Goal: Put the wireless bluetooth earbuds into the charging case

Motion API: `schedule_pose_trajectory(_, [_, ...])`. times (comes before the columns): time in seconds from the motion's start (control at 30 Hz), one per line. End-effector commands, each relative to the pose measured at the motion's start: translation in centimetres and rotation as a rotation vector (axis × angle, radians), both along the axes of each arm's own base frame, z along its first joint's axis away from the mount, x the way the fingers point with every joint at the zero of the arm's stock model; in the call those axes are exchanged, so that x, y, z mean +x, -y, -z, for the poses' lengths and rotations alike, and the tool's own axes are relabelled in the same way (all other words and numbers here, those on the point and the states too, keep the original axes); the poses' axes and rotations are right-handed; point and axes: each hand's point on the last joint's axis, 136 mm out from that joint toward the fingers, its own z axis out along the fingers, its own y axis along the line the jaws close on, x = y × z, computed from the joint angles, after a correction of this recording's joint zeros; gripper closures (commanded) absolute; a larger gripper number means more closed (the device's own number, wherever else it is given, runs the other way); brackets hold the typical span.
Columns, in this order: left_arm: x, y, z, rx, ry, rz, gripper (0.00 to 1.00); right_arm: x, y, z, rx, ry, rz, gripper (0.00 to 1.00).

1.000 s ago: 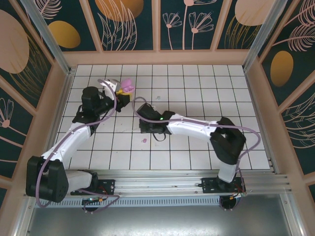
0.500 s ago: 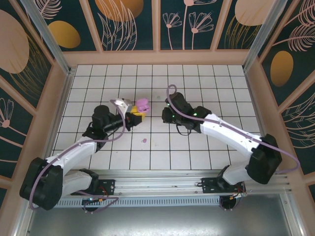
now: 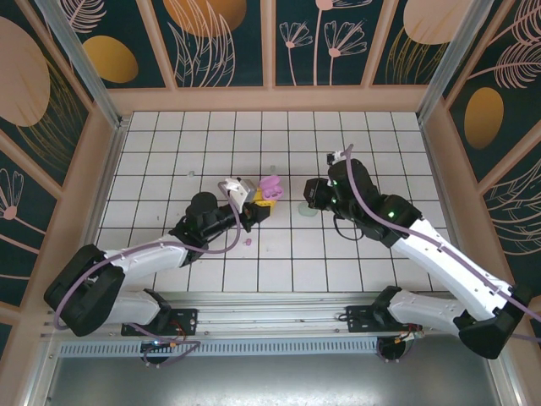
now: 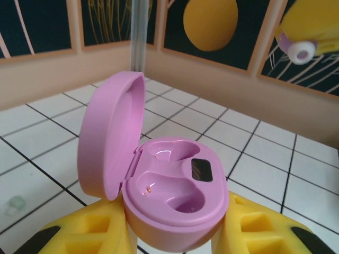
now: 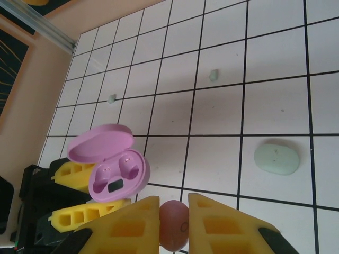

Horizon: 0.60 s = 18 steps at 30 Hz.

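pink case (image 4: 175,203): glossy smooth plastic, 2 shiny wells | left gripper fingers (image 4: 90,235): matt yellow plastic, moulded pockets | pink earbud (image 5: 174,225): smooth, soft sheen | mint case (image 5: 276,157): smooth matt plastic | floor (image 5: 275,79): white tiles, faint gloss | base rail (image 3: 279,311): brushed bare metal | arm covers (image 3: 439,251): smooth white plastic

The left tool (image 3: 256,203) has carried the pink case (image 3: 270,183) toward centre; the right tool (image 3: 309,193) has swung its pink earbud (image 5: 174,228) rightward.

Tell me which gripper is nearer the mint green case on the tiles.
Right. The right gripper, shut on a pink earbud, is just beside the mint green case; the left gripper, holding the open pink case, sits farther to its left.
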Motion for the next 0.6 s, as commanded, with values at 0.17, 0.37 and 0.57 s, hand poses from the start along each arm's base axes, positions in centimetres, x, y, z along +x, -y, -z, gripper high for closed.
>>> schedule_pose_trajectory(0.17, [0.4, 1.7, -2.8, -0.047, 0.130, -0.010, 0.98, -0.2, -1.8, 0.9, -0.007, -0.068, -0.069, 0.85])
schedule_pose_trajectory(0.37, [0.3, 2.3, -2.8, -0.051, 0.127, 0.009, 0.98, 0.0, -2.8, 0.9, -0.013, -0.068, -0.088, 0.85])
schedule_pose_trajectory(0.57, [0.0, 2.3, -2.6, -0.032, 0.136, 0.014, 0.98, 0.0, -4.1, 0.8, -0.027, -0.069, -0.126, 0.85])
